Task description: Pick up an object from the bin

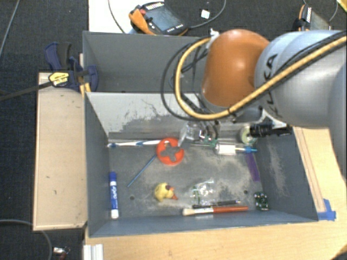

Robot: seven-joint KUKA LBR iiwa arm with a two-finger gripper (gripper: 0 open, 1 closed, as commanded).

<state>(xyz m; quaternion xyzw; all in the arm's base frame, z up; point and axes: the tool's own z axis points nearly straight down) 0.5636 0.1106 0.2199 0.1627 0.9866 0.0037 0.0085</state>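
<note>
**Operator:** Orange ring (170, 151): it lay on the bin (97, 172) floor, near the middle and towards the back wall. Was it the pick?

**Technician:** Not confirmed. The gripper (199, 137) stood low at the back of the floor, just beside the orange ring on one side and a white tube (227, 149) on the other. Nothing showed in its grasp. Whether it was spread or pressed together could not be told, since the orange cover (233, 66) hid much of it.

**Operator:** What did the step call for?

**Technician:** In my judgement, one target only. The ring looked the better choice, being thick-rimmed, though close against its neighbours. The gripper needed centring over one side of the rim, then a straight descent. The toothbrush (133, 143) lay just left of the ring, so a sideways approach risked dragging it along.
</note>
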